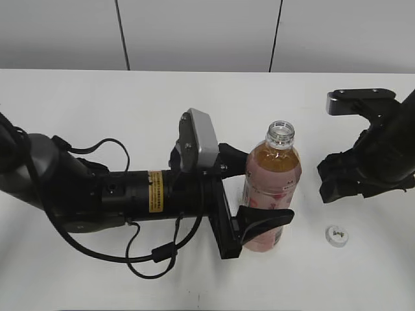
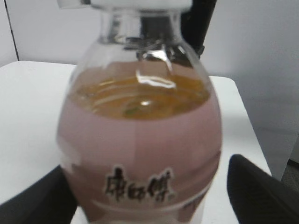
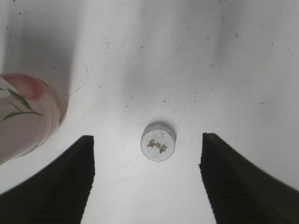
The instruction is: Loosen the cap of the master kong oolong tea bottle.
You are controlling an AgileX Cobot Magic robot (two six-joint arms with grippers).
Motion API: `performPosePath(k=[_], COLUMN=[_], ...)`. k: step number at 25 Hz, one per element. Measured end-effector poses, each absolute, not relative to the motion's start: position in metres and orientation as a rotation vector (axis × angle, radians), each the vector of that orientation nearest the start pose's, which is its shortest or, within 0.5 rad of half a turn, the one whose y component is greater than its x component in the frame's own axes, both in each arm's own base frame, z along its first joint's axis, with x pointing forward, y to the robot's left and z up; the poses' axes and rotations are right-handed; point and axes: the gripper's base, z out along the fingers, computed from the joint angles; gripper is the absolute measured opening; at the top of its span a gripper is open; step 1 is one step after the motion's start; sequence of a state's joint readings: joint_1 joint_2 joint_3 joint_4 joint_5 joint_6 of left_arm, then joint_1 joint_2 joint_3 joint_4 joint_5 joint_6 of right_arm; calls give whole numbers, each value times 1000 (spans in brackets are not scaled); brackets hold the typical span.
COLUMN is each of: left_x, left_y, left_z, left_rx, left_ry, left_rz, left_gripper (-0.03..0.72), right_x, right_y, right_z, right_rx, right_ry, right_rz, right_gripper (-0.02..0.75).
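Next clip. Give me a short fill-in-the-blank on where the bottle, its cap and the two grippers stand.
1. The cap lies on the ____, off the bottle.
2. The master kong oolong tea bottle stands upright with its mouth ____.
3. The ____ gripper has its jaws either side of the bottle.
4. The right gripper hangs above the cap with its jaws ____.

Missing words: table; open; left; open

Clear glossy plastic bottle (image 1: 272,188); white ribbed plastic cap (image 1: 336,235); matt white table (image 1: 97,110).
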State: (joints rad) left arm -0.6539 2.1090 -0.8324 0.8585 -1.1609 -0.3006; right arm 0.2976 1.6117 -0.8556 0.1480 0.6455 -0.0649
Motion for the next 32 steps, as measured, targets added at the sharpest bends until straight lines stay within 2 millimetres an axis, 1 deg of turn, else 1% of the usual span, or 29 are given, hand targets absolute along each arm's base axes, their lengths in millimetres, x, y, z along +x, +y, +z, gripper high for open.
performPosePath(k=[3, 6, 10, 15, 19, 23, 27, 29, 32], left_x=[250, 255, 254, 253, 259, 270, 282, 289, 298], left_y=[-256, -244, -235, -222, -209, -196, -184, -176, -162], left_z=[108, 114, 124, 141, 152, 159, 156, 155, 155], left_rx=[1208, 1237, 1338, 1470, 1487, 1460, 1458, 1372, 1128], left_ry=[1397, 1395, 1335, 1263, 1327, 1419, 1597, 1763, 2014], left_rz=[-1073, -1088, -1089, -1045, -973, -867, -623, -530, -439], left_gripper=[565, 565, 551, 528, 506, 457, 382, 366, 361], right_x=[268, 268, 268, 268, 267, 267, 267, 267, 266], right_y=[91, 91, 91, 91, 90, 90, 90, 90, 90], right_z=[181, 182, 182, 182, 181, 181, 181, 181, 181], right_rx=[-369, -369, -369, -370, -372, -373, -373, -373, -374], right_ry=[2861, 2858, 2858, 2858, 2864, 2869, 2870, 2870, 2873], right_rz=[195, 195, 195, 194, 193, 193, 193, 193, 193], right_gripper=[532, 532, 532, 532, 532, 532, 532, 532, 532])
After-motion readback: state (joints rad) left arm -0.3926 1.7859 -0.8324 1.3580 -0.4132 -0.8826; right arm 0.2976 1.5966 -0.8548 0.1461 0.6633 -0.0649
